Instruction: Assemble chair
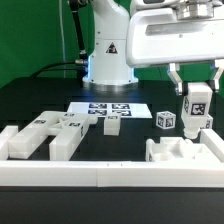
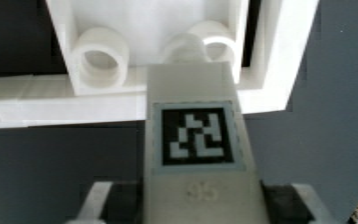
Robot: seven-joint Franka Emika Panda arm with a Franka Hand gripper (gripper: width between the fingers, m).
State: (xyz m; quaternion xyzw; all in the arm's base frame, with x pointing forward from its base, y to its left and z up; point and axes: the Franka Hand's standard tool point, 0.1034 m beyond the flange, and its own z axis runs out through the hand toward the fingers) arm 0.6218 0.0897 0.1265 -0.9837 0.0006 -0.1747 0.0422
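Note:
My gripper (image 1: pixel 196 86) hangs at the exterior view's right, shut on an upright white post (image 1: pixel 197 108) with a black-and-white tag on its face. In the wrist view the post (image 2: pixel 197 130) fills the middle between both fingers (image 2: pixel 101 200), and my gripper (image 2: pixel 197 207) clamps its near end. Just under the post's lower end lies a white chair slab (image 1: pixel 166 152) by the front rail. The slab (image 2: pixel 87 95) shows two round sockets (image 2: pixel 101 60) beyond the post's tip. Whether the post touches the slab I cannot tell.
A small tagged white block (image 1: pixel 166 120) stands left of the held post. More white chair parts (image 1: pixel 62 135) lie at the exterior view's left, one short piece (image 1: pixel 111 123) near the marker board (image 1: pixel 100 107). A white border rail (image 1: pixel 100 176) runs along the front; the robot base (image 1: pixel 106 60) stands behind.

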